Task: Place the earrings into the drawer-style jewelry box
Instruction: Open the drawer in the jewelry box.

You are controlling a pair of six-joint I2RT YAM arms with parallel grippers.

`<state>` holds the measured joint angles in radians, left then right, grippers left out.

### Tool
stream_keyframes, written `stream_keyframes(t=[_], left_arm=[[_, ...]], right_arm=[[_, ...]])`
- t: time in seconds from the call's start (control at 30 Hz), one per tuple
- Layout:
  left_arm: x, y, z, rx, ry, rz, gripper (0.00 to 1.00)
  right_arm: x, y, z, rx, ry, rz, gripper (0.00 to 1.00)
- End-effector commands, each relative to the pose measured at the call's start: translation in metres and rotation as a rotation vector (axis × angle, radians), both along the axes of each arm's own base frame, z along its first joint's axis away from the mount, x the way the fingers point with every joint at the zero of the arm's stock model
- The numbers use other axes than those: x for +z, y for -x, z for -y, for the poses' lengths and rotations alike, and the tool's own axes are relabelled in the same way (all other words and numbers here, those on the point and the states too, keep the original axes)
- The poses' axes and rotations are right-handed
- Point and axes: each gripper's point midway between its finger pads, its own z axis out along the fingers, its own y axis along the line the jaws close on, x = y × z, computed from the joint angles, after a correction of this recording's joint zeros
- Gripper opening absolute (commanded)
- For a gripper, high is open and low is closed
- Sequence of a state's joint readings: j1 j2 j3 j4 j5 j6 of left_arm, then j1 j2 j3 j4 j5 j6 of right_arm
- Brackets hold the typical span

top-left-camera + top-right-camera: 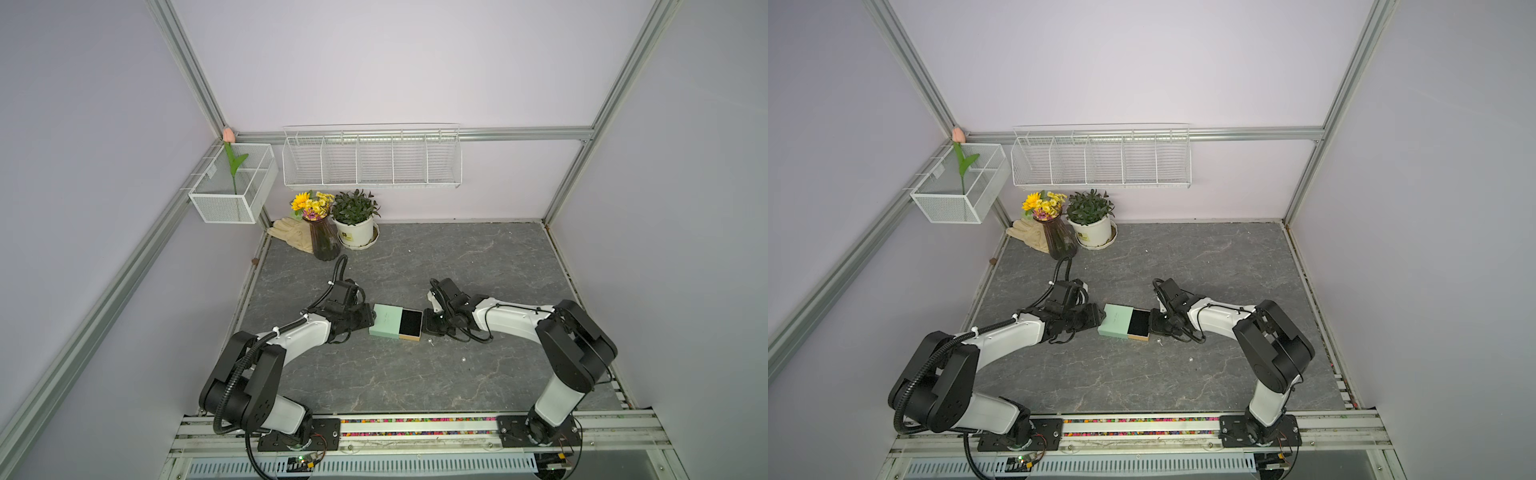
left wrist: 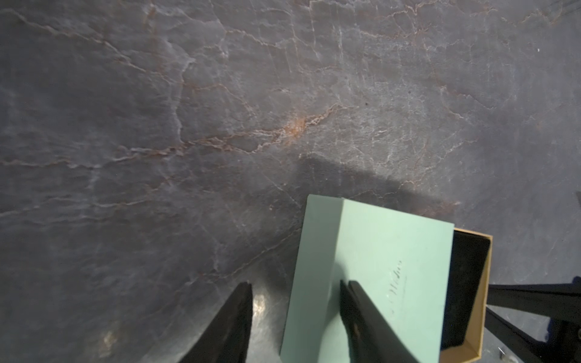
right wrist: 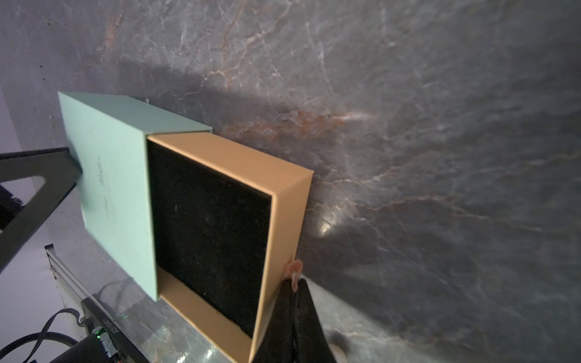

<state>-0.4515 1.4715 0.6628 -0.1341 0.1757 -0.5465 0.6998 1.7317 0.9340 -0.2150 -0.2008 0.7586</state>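
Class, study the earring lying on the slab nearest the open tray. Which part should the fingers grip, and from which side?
Probably best to grip the earring by its bead, coming straight down from above with the fingers nearly closed. It is a tiny dot lying on the table, just off the jewelry box, so nothing stands up to catch sideways.

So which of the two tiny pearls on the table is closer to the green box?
The pearl just off the pulled-out tray of the green box; the other pearl lies farther out, alone on the table.
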Motion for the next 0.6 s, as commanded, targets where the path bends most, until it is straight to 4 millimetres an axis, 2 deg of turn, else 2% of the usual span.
stream_keyframes(t=[0.0, 0.43, 0.5, 0.57], left_arm=[[-0.0357, 0.0272, -0.0337, 0.059, -0.154, -0.134, 0.49], [-0.036, 0.0277, -0.0339, 0.058, -0.155, -0.136, 0.49], [-0.036, 0.0281, -0.0343, 0.06, -0.156, -0.136, 0.49], [-0.0353, 0.0275, -0.0337, 0.06, -0.153, -0.134, 0.49]], right_arm=[[-0.0076, 0.0064, 0.0204, -0.048, 0.057, -0.031, 0.07], [-0.0073, 0.0082, 0.0217, -0.051, 0.048, -0.035, 0.08], [-0.0057, 0.0082, 0.0213, -0.051, 0.042, -0.033, 0.11], [-0.0031, 0.0082, 0.0202, -0.049, 0.033, -0.028, 0.18]])
